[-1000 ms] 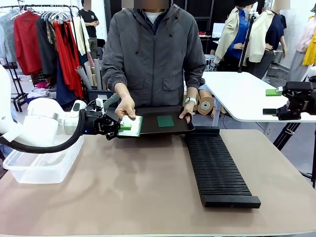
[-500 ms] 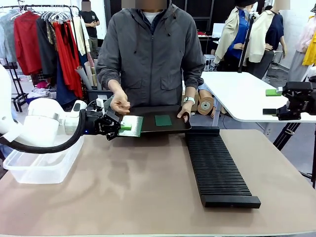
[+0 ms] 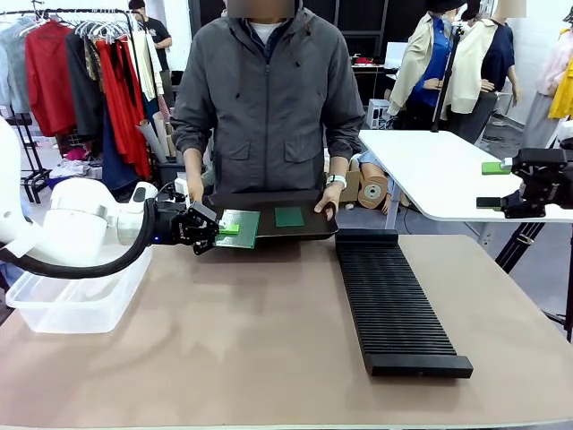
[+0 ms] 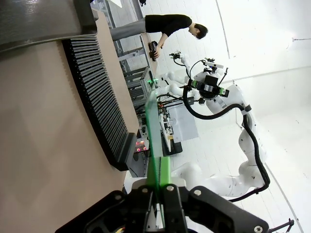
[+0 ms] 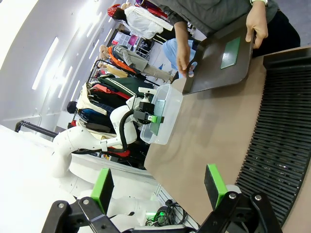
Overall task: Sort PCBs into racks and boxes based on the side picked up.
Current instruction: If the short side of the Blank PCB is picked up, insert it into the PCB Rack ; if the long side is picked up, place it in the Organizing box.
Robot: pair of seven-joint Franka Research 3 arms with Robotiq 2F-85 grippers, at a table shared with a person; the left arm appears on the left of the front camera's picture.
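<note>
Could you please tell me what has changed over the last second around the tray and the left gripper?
The person's hand that rested on the PCB has lifted off and drawn back to the tray edge. The tray, with the other PCB, has shifted slightly toward picture left. The left gripper stays shut on the PCB in the same spot, the right gripper stays open and raised, and the rack and box are unmoved.

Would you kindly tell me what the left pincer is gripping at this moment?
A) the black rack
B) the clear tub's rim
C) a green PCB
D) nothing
C: the left pincer is shut on a green PCB, seen edge-on in the left wrist view, at the left end of the tray the person holds.
</note>
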